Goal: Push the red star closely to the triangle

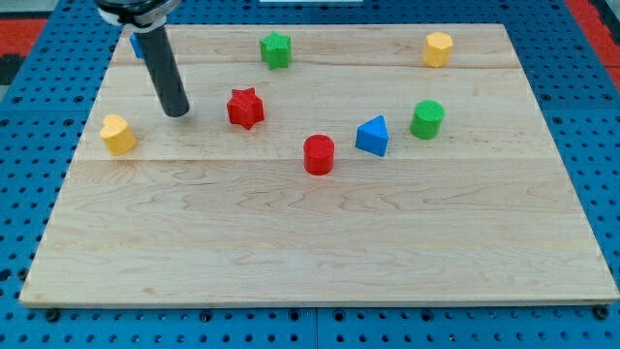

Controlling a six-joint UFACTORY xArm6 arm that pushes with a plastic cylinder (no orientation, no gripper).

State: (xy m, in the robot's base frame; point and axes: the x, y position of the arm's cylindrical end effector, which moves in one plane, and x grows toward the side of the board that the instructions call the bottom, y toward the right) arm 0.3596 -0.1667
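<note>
The red star lies on the wooden board, left of centre near the view's top. The blue triangle lies to its right and a little lower, with a red cylinder between them, lower down. My tip rests on the board just left of the red star, a short gap apart from it.
A green star sits near the top edge. A yellow hexagonal block sits at the top right. A green cylinder stands right of the triangle. A yellow block lies at the left edge. A blue block is partly hidden behind the rod.
</note>
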